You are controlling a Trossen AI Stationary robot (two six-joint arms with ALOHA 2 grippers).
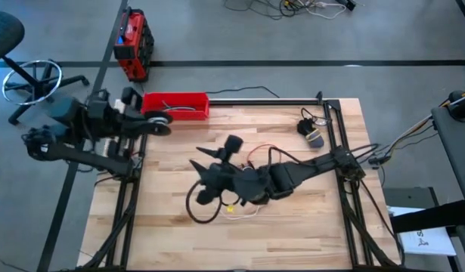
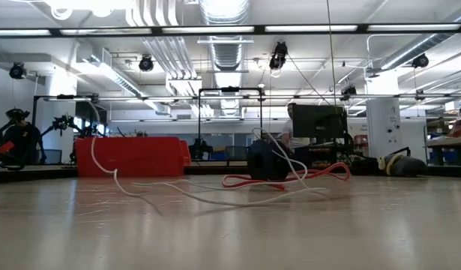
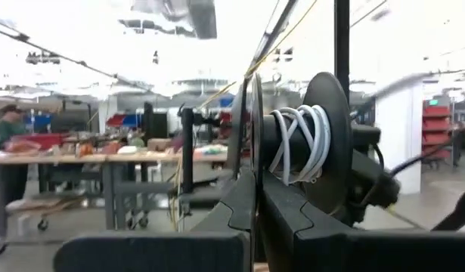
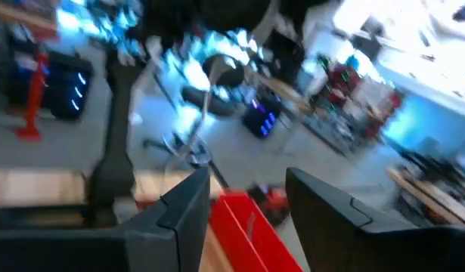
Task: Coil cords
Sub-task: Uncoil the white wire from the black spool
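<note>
Left gripper [image 1: 162,125] beside the red plastic tray [image 1: 175,103], jaws pinching a black disc spool wound with thin white cord [image 3: 300,143], right gripper [image 4: 243,200] open over the wooden table [image 1: 292,234], thin red cord [image 2: 282,180] loose.

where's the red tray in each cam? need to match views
High view: red tray at the table's far edge, toward the left corner.
Low view: left of middle, at the back of the table.
Left wrist view: not in it.
Right wrist view: low in the middle, seen between the right arm's own fingers.
Shared landmark: the wooden table; the tray sits on its far edge.
</note>
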